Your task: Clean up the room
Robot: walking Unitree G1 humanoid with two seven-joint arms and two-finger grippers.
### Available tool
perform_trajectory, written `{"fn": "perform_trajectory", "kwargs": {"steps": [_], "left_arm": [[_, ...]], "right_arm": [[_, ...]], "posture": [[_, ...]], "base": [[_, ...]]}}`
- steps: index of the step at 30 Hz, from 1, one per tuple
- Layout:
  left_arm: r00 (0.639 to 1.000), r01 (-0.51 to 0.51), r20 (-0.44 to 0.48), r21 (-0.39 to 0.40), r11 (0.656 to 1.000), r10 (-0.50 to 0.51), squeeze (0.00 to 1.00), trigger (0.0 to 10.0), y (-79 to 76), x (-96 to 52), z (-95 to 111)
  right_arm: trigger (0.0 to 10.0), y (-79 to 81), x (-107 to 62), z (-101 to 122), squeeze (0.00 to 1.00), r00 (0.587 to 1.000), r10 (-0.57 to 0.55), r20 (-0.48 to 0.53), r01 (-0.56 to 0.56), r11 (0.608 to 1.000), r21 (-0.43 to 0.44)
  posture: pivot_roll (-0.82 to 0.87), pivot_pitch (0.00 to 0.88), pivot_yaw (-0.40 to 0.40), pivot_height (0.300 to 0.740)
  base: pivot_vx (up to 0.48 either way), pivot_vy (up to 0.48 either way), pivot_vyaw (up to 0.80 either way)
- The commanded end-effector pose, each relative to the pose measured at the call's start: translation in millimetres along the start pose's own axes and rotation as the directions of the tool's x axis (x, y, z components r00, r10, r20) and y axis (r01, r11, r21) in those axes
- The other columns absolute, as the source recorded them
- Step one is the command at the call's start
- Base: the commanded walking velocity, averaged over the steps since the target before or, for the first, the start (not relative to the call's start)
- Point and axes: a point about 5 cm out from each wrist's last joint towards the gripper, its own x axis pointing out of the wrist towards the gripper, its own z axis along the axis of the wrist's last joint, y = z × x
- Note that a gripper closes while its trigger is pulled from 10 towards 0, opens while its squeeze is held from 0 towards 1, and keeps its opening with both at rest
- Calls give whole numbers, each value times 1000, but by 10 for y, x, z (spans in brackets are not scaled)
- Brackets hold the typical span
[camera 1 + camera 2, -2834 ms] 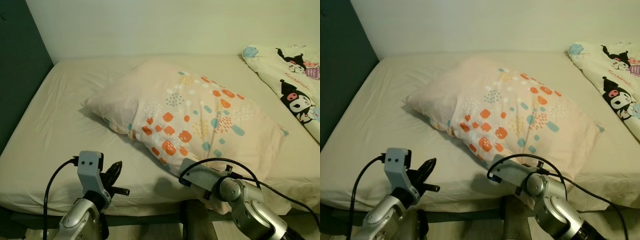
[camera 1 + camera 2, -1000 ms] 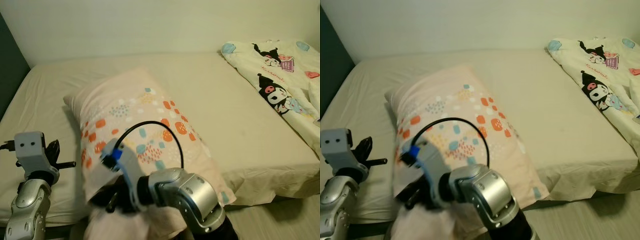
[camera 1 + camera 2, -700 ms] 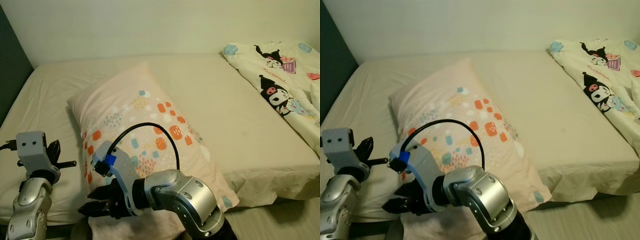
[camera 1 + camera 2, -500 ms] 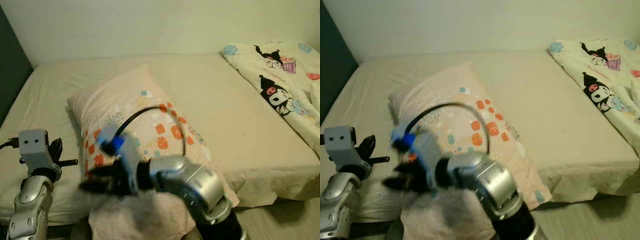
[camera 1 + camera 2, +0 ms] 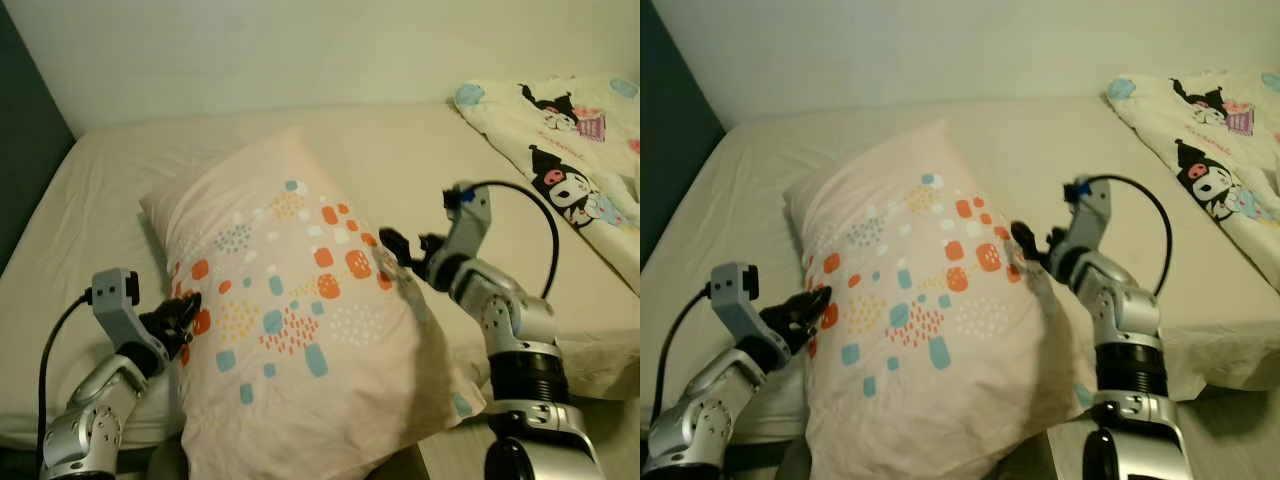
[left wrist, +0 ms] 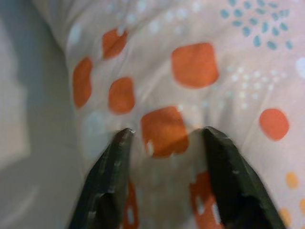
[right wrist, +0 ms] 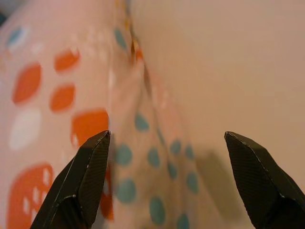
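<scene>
bed (image 5: pixel 420 150): big beige mattress running across the frame, sheet a bit wrinkled. Near edge runs along the bottom, and that's where the trouble could be.
pillow (image 5: pixel 290 310): the thing being tidied. Sits centre-left and runs down to the bottom middle, its low end hanging over the bed's near edge. Pale pink with orange and teal blobs.
risk: my guess is the pillow slides off the near edge onto the floor. A lot of it overhangs and nothing has a proper grip on it, so a sideways nudge from either arm might tip it.
blanket (image 5: pixel 560 160): cartoon-print one at the upper right, well apart from the pillow. Could snag the right arm if it swings wide, though that looks unlikely.
right gripper (image 5: pixel 392 250): centre-right, at the pillow's right edge. Fingers spread wide in the wrist view, holding nothing, fabric just in front.
left gripper (image 5: pixel 182 309): lower left, tips touching the pillow's left side. Fingers partly open with a fold of cloth between them, not pinched that I can tell. If it closes on thin cover only, the cover could stretch and slip out.
vs 0.5 s ago: the right arm was slung across the pillow's near end at lower centre; now it's out on the right side. Left gripper was off to the left, clear of the pillow; now it's against it.
</scene>
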Motion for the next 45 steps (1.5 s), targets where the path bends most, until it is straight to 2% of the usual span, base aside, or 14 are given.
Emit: {"fn": "perform_trajectory", "kwargs": {"steps": [1,12,19,20,22,23,26,27,28,29,30,32,33,45], "left_arm": [[999,-38,-25,-76,996,36,1000,10000,144,-26,-90],[994,110,53,-356,928,-97,1000,10000,-24,119,-177],[974,221,49,-394,892,-220,1000,10000,-290,156,-254],[962,258,11,-368,893,-273,518,10000,-404,159,-350],[951,284,-14,-352,892,-308,518,10000,-479,158,-415],[942,302,-32,-344,889,-333,0,10000,-541,155,-473],[921,339,-96,-277,899,-377,0,10000,-657,146,-592],[916,343,-140,-217,914,-377,0,4863,-697,148,-655],[915,343,-163,-165,925,-368,0,1804,-717,155,-691],[915,343,-163,-165,925,-368,0,1804,-717,155,-691],[916,341,-166,-152,928,-364,0,0,-722,160,-704],[916,341,-166,-152,928,-364,0,0,-722,160,-704],[920,337,-166,-133,932,-356,0,0,-726,168,-718],[982,179,-54,-7,984,-179,0,0,-692,265,-489]], "right_arm": [[10000,-41,20,-112,1000,999,45,5,-45,995,88],[10000,-233,68,-301,1000,991,130,26,-133,968,212],[10000,-226,89,-373,1000,989,145,1,-141,963,231],[10000,-184,107,-385,1000,985,173,11,-170,953,252],[10000,-152,120,-394,1000,981,193,18,-191,945,266],[10000,-105,133,-394,1000,974,223,30,-223,933,281],[10000,30,162,-410,1000,953,300,31,-296,912,285],[10000,105,173,-434,0,940,342,16,-332,901,280],[10000,163,179,-458,0,929,371,-4,-355,892,279],[10000,163,179,-458,0,929,371,-4,-355,892,279],[10000,199,192,-481,0,923,384,-19,-364,889,276],[10000,199,192,-481,0,923,384,-19,-364,889,276],[0,243,215,-499,0,926,378,-23,-355,888,293],[0,504,215,-695,0,916,391,-88,-359,898,255]], "posture": [[-61,199,-4,546],[-48,240,2,546],[-45,231,-2,546],[-46,229,-2,546],[-47,229,-2,546],[-49,228,-2,546],[-51,221,0,546],[-52,218,0,546],[-52,218,0,546],[-52,218,0,546],[-56,210,0,546],[-56,210,0,546],[-60,202,0,546],[-67,167,1,546]], "base": [[0,0,0],[0,0,0],[0,0,0],[0,0,0],[0,0,0],[0,0,0],[0,0,0],[0,0,0],[0,0,0],[0,0,0],[0,0,0],[0,0,0],[0,0,0],[0,0,0]]}}
